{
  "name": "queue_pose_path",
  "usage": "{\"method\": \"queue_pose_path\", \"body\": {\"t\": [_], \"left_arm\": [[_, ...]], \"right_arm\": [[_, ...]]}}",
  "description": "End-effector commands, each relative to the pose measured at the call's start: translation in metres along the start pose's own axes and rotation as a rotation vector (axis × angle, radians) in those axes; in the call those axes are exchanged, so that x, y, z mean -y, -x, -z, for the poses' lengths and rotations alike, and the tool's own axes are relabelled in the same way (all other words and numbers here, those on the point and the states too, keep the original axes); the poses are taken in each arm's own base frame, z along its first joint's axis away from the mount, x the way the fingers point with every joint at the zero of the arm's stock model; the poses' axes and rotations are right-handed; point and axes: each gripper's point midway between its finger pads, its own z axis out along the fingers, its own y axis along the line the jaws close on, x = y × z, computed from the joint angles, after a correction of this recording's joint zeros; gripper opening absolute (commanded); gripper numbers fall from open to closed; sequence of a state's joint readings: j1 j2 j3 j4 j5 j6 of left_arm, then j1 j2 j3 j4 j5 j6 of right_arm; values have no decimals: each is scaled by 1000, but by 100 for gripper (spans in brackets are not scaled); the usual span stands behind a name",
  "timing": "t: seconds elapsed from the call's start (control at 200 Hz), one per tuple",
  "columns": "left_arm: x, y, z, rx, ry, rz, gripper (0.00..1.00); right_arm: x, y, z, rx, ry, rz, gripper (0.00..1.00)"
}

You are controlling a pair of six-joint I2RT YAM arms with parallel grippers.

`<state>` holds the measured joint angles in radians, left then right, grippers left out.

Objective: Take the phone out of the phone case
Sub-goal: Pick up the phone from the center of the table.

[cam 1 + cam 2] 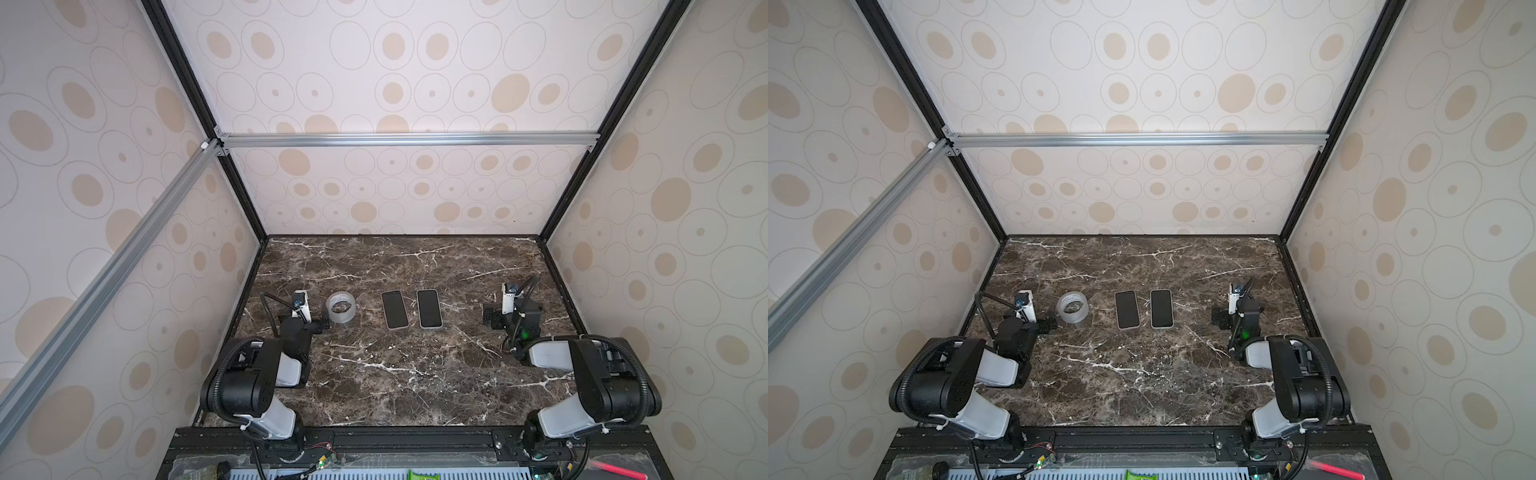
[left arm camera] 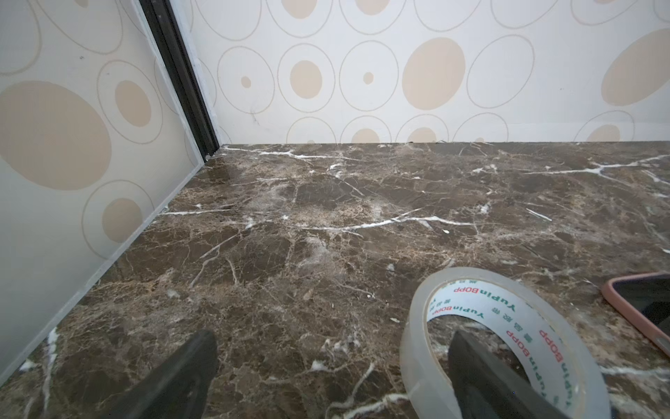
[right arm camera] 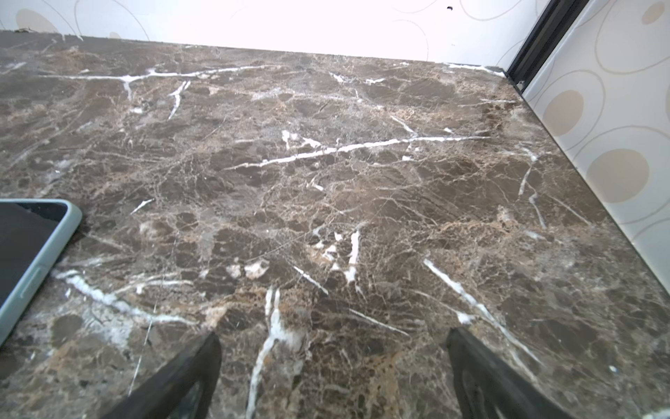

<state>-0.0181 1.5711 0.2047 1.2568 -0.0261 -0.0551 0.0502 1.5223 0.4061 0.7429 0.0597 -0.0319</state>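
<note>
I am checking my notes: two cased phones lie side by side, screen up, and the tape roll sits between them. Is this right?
Not between them. In both top views the tape roll sits left of both phones, near the left end effector. The rest is right.

Two dark-screened phones with pale rims lie flat on the marbled desk [image 1: 1142, 374], the left phone [image 1: 1127, 309] just beside the right phone [image 1: 1161, 308], not touching. Left of them stands a clear tape roll [image 1: 1073, 321], near the left gripper [image 1: 1047, 325]. The right gripper [image 1: 1220, 318] sits well right of both phones.
</note>
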Motion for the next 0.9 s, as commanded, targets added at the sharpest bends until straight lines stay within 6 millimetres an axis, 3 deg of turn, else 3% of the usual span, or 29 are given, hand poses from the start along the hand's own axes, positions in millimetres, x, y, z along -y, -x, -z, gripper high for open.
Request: {"method": "queue_pose_path", "body": {"t": [0.0,0.595,0.72,0.79,0.895], "left_arm": [[-5,29,-5,102,22,-28,99],[-5,29,-4,106,25,-27,99],[0,40,16,180,12,-46,99],[1,47,28,207,46,-62,99],[6,54,32,188,77,-94,99]], "right_arm": [[4,15,-4,49,-19,-23,100],[5,15,-3,51,-18,-22,100],[-7,21,2,81,49,8,100],[-4,27,11,93,36,-1,100],[-6,38,22,87,52,-2,100]]}}
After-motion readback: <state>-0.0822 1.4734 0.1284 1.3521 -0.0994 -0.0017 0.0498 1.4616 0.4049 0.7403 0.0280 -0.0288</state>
